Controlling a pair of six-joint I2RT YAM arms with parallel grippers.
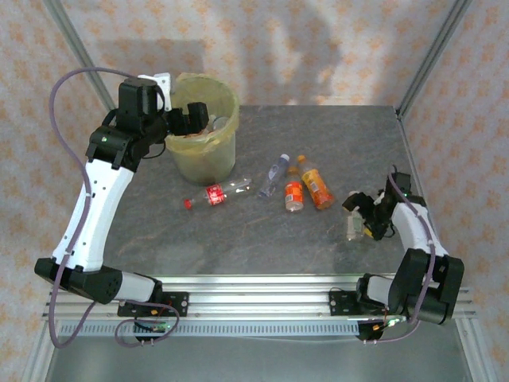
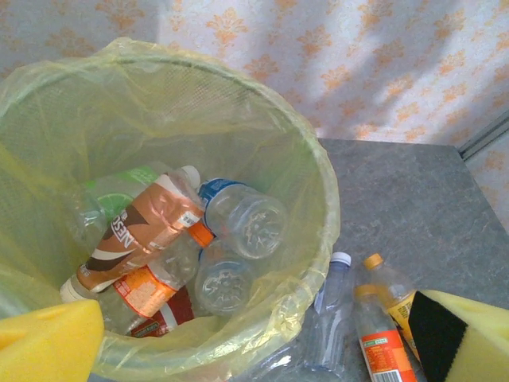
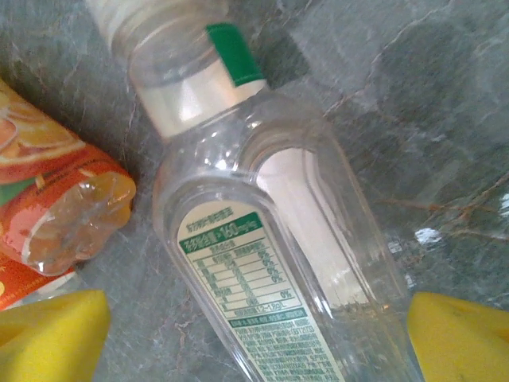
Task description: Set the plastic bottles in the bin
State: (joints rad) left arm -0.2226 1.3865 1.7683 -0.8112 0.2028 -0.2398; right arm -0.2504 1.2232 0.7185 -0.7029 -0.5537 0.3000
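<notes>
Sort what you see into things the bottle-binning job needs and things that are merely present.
Job:
bin
bottles already inside it
red-label bottle
blue-tinted bottle
short orange bottle
longer orange bottle
green-label clear bottle

Not the job:
grey table
patterned wall
metal rail

The table (image 1: 334, 135) has a grey top with a pattern like stone, crossed by thin pale veins. Behind it and on both sides stands a wall (image 1: 318, 48) with a pale pink covering and small orange flower motifs. Soft light patches and broad shadows lie on the far part. Slanted metal posts (image 1: 433, 56) rise at the far corners, and a silver rail (image 1: 262, 290) runs along the near edge.
</notes>
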